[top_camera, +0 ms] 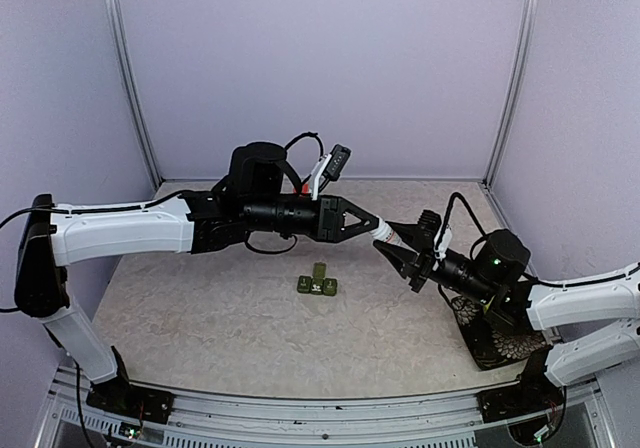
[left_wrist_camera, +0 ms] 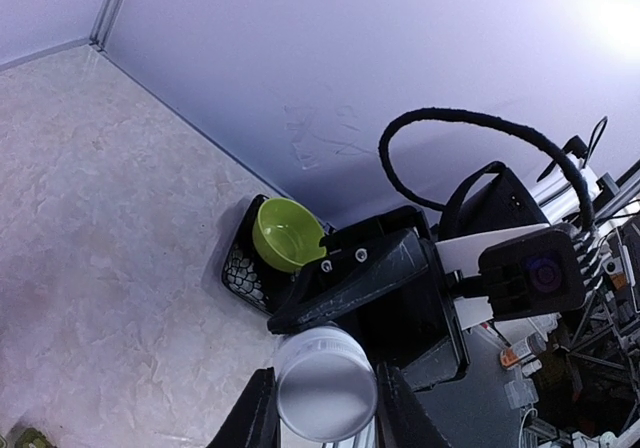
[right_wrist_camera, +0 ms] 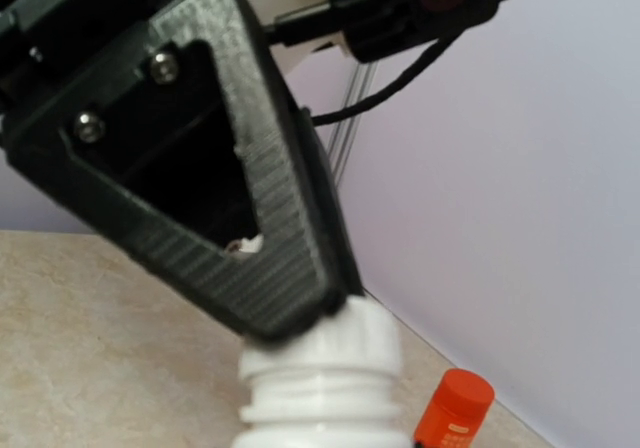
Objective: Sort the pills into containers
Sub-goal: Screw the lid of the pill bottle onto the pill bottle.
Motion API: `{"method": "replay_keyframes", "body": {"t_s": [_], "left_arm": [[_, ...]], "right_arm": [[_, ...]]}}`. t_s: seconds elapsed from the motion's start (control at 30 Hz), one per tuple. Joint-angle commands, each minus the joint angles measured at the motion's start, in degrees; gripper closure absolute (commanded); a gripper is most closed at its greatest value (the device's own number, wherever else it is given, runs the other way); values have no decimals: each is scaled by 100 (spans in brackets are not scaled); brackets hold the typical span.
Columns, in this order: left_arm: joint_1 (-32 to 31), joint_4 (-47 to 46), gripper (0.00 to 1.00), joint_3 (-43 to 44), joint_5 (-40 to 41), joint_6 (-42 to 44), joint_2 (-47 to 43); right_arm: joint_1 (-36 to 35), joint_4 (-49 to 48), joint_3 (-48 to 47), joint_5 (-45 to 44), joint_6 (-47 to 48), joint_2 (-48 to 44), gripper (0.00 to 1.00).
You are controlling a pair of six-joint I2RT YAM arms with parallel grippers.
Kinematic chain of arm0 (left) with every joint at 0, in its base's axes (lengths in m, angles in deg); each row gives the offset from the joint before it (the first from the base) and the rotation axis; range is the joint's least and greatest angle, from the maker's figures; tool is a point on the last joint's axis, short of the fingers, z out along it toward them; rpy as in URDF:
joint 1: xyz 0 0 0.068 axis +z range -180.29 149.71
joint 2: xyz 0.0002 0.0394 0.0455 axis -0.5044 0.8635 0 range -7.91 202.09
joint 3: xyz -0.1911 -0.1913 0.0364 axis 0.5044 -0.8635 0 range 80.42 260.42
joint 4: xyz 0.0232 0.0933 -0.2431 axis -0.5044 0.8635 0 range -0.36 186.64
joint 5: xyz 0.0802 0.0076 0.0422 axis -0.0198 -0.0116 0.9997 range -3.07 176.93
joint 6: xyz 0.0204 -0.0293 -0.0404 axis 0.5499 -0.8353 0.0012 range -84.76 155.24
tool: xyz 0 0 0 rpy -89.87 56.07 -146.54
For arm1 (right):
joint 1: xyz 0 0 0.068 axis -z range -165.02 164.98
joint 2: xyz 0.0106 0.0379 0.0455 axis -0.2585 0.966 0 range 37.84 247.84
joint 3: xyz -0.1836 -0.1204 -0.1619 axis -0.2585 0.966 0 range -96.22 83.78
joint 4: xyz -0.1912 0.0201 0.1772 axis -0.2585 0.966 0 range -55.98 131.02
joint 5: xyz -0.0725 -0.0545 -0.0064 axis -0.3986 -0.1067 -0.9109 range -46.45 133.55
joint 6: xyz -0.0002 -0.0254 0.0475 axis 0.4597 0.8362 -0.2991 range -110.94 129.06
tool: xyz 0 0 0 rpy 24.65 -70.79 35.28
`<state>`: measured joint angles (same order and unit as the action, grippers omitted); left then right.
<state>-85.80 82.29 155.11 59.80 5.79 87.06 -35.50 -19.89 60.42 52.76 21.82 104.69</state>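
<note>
A white pill bottle [top_camera: 381,230] hangs in the air between my two grippers. My left gripper [top_camera: 373,224] is shut on its white cap [left_wrist_camera: 325,386], one finger [left_wrist_camera: 256,413] on each side. In the right wrist view the bottle's ribbed neck [right_wrist_camera: 318,396] rises from the bottom edge, and the left gripper's black finger [right_wrist_camera: 200,168] presses on the cap [right_wrist_camera: 368,330]. My right gripper [top_camera: 387,240] holds the bottle's body; its own fingers are out of that view. The dark green containers [top_camera: 317,285] lie on the table below, one lid raised. A few white pills show in the middle container.
A lime-green bowl [left_wrist_camera: 286,234] sits on a black mesh stand [left_wrist_camera: 238,271] by the right arm's base [top_camera: 497,345]. A red-orange bottle [right_wrist_camera: 455,409] stands near the back wall. Purple walls close the table on three sides.
</note>
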Motion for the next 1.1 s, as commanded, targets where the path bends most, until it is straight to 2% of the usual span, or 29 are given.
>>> {"method": "replay_keyframes", "body": {"t_s": [0.0,0.17,0.37,0.57,0.9,1.07], "left_arm": [[-155,164,76,-12,-7,-166,172],[-211,452,77,90,23,203,257],[-220,144,80,-163,-232,669,96],[-215,-165,81,-356,-419,1086,-119],[-220,-215,81,-389,-1161,2077,-314],[-224,35,80,-354,-1268,2702,-456]], "right_arm": [[-160,-306,-180,-280,166,-72,100],[-206,132,-395,-231,95,-111,100],[-204,472,-530,151,-460,-249,100],[-207,265,-285,360,-960,-524,100],[-206,984,-572,1579,-1866,-800,100],[-207,1055,-576,1863,-2542,-816,100]]}}
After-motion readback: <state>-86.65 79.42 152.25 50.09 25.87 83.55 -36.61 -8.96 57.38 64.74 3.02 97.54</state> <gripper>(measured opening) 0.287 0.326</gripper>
